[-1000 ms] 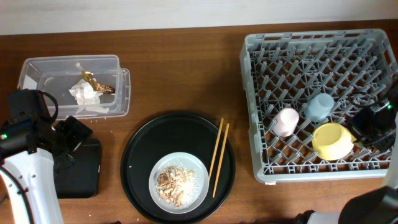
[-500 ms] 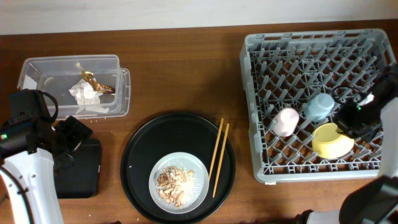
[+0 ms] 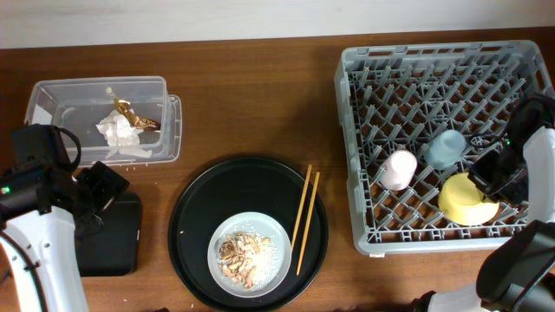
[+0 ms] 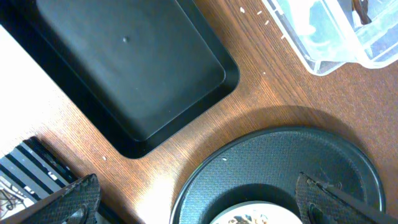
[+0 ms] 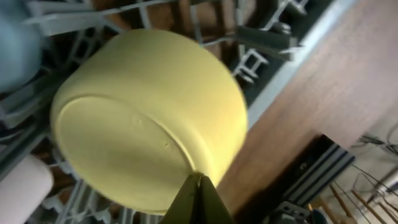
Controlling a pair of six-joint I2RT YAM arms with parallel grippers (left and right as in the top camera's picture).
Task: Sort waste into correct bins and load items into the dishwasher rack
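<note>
Dishwasher rack (image 3: 349, 130): grey pegged crate on the table's right side.
Pink cup (image 3: 399, 169): lying in the rack, just beside the light-blue cup.
Light-blue cup (image 3: 444, 148): in the rack, behind the yellow bowl.
Yellow bowl (image 3: 465, 200): tilted near the rack's front right corner.
Right gripper (image 5: 196, 186): fingers shut on nothing, pressing on the bowl's outside.
Left gripper (image 4: 196, 186): fingers spread wide, nothing between them, above the shallow black tray's edge.
Shallow black tray (image 4: 124, 68): front left, bare.
Clear box (image 3: 52, 100): rear left, holding crumpled white paper (image 3: 117, 132) and a gold-brown scrap (image 3: 139, 120).
Round black tray (image 3: 199, 208): front centre.
Plate (image 3: 277, 260): on the round tray, carrying food scraps (image 3: 243, 251).
Chopsticks (image 3: 303, 218): side by side on the round tray's right part, tips past its rim.
</note>
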